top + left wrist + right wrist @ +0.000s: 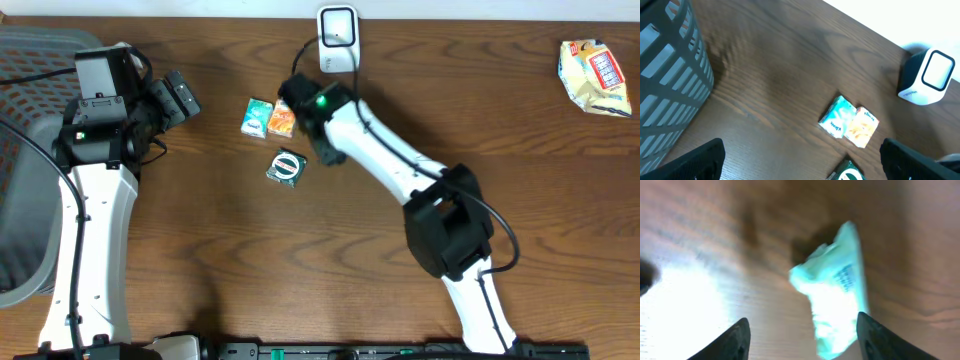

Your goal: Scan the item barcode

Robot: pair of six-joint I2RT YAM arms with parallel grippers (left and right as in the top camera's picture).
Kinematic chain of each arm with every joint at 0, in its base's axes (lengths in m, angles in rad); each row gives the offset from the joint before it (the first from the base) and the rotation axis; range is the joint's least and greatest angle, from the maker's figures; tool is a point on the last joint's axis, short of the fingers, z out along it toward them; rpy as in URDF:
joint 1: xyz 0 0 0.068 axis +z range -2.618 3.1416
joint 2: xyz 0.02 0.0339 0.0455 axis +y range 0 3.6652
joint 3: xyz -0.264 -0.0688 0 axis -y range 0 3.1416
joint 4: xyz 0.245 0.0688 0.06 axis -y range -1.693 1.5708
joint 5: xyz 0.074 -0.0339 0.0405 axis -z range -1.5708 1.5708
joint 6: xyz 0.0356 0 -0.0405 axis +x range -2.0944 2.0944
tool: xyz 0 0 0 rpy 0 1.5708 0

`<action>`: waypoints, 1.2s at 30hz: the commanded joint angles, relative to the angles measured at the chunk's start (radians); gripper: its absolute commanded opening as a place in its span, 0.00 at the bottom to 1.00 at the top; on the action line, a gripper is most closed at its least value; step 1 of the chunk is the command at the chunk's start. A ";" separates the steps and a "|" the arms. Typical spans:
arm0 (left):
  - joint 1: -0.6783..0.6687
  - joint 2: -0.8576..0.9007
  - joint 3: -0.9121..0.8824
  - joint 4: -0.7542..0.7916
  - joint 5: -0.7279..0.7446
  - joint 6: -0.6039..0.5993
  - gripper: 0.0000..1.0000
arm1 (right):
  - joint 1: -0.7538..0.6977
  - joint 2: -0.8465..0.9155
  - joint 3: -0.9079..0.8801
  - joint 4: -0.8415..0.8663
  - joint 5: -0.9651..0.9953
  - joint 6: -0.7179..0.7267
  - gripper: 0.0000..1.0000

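right wrist view shows my right tool spread, both fingers clear of the teal packet, which lies crumpled on the tabletop in the gap between them. it sits closer to the finger on the right of the picture than to the other, near it, though glare keeps me from telling whether they touch.

my worry is that off-centre lie. if i close from here, the nearer finger would meet the packet first and shove it sideways, or i would catch only a soft edge and it would fold or slip out on the lift. a crushed wrapper could also bury the printed code, and the scanner would then read nothing.

from overhead, a teal packet lies touching an orange packet, just below and left of the scanner, with my right arm reaching over them. this is not the one under my fingers. with the two that tight together, a sloppy pinch there could drag both.

my left tool hangs fully spread and empty, well back from the packets.
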 commanded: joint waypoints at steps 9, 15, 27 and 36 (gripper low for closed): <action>0.002 0.002 0.003 -0.003 -0.013 0.003 0.98 | -0.220 0.007 -0.061 -0.013 -0.340 -0.344 0.67; 0.002 0.002 0.003 -0.002 -0.013 0.003 0.98 | -0.252 0.007 -0.175 0.088 -0.340 -0.344 0.62; 0.002 0.002 0.003 -0.002 -0.013 0.003 0.98 | -0.235 0.004 -0.105 0.170 -0.270 -0.214 0.06; 0.002 0.002 0.003 -0.002 -0.013 0.003 0.98 | -0.236 0.005 0.029 0.630 -0.208 -0.185 0.01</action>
